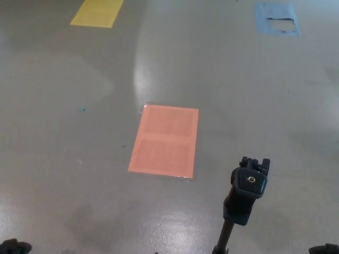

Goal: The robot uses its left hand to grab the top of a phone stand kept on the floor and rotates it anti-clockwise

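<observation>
1. Phone stand (248,186), head view: stands upright on the grey floor (63,159), low in the picture and right of centre. Touched by nothing.
2. Black top clamp (249,182) faces the camera, with a small round screw hole in its middle; thin pole (224,238) runs down out of the bottom edge, so the base stays hidden. Probably set upright like this to leave the top free for a grasp from above.
3. Left hand (14,246): only a dark sliver in the bottom left corner, taken to be the hand. Cannot tell whether open or closed. Well apart from the stand.
4. Right hand (324,248): likewise a dark sliver in the bottom right corner. Cannot tell its state; not called for by the task.
5. Orange patch (165,140) lies flat on the floor, just up and left of the stand, apart from it. Looks like a taped marker, perhaps for placing things.
6. Yellow patch (98,11) at top left and blue patch (276,19) at top right, both far off; no bearing on the work.
7. Judged from the layout: grasp not yet made, turn not begun. Calls for a long reach across from the left to the clamp, then a firm hold on the top before turning anti-clockwise.
8. Risk: a tall thin pole with a heavy top tips easily under a sideways push.
</observation>
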Controlling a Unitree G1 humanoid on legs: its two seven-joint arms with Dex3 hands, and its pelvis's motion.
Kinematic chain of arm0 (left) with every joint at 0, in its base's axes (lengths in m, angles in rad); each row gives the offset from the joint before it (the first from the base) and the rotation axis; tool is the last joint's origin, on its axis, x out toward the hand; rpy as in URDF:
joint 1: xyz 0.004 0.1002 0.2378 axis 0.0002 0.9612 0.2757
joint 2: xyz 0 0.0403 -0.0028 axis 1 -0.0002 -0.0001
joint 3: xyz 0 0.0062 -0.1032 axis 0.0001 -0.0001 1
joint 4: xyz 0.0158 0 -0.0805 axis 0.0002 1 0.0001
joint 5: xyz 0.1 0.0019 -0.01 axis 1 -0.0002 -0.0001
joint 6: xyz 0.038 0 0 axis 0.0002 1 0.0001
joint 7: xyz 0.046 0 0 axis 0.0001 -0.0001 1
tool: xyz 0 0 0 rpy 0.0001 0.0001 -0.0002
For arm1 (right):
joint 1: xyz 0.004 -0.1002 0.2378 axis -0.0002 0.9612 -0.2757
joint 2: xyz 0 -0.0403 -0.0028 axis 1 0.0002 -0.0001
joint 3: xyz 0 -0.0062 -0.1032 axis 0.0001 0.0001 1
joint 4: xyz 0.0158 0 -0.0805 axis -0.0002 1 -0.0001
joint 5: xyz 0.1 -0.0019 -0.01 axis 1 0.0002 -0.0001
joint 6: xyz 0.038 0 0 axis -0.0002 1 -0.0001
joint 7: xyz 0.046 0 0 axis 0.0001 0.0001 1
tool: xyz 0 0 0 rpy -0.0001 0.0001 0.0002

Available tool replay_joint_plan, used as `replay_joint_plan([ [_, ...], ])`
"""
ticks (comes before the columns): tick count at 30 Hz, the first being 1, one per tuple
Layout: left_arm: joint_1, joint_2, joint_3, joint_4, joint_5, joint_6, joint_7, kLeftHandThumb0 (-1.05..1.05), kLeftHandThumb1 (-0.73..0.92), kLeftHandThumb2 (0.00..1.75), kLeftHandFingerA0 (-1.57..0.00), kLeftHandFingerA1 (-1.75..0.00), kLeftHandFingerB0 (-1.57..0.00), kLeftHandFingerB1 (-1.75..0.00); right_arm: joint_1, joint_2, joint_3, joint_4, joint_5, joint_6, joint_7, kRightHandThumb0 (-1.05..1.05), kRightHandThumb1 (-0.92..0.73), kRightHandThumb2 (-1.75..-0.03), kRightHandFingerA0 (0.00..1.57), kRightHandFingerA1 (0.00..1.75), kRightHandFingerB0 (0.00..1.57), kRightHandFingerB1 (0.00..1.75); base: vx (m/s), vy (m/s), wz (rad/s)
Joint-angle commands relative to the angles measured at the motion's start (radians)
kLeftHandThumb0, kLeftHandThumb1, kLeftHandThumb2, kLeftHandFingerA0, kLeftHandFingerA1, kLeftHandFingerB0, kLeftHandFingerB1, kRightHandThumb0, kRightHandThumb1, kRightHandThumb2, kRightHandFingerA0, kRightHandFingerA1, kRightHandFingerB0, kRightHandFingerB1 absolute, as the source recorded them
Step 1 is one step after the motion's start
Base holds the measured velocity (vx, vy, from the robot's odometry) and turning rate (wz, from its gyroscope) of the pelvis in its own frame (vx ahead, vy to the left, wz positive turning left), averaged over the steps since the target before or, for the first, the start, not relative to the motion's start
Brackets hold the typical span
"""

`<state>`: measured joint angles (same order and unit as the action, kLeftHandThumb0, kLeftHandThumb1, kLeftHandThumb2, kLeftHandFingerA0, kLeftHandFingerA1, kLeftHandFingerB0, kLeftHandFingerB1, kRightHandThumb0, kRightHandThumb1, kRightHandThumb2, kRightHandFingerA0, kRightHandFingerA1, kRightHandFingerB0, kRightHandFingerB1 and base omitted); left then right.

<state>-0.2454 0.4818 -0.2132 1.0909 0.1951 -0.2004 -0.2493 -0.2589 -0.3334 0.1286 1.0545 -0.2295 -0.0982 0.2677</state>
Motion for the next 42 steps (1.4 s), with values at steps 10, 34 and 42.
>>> replay_joint_plan([
  [10, 0.166, -0.053, 0.095, -0.515, -0.129, -0.311, -0.055, -0.58, 0.4, 0.76, -0.03, -0.42, 0.0, -0.28, -0.028, -0.015, 0.013, 0.061, 0.003, -0.048, 0.052, -0.61, -0.66, -0.88, 0.39, 0.51, 0.06, 0.33, 0.0, 0.0, 0.0],
  [34, -0.03, -0.153, -0.097, -1.458, 0.069, -0.115, -0.132, -0.73, 0.53, 0.57, -0.13, -0.27, 0.0, -0.25, -0.068, -0.022, 0.044, 0.057, -0.021, 0.006, 0.074, -0.57, -0.8, -0.64, 0.48, 0.39, 0.07, 0.26, 0.0, 0.0, 0.0],
  [42, -0.138, -0.195, -0.163, -1.503, 0.122, -0.025, -0.169, -0.78, 0.48, 0.83, -0.12, -0.2, 0.0, -0.18, -0.094, -0.021, 0.076, 0.074, -0.052, 0.019, 0.061, -0.65, -0.66, -0.92, 0.41, 0.52, 0.05, 0.3, 0.0, 0.0, 0.0],
])
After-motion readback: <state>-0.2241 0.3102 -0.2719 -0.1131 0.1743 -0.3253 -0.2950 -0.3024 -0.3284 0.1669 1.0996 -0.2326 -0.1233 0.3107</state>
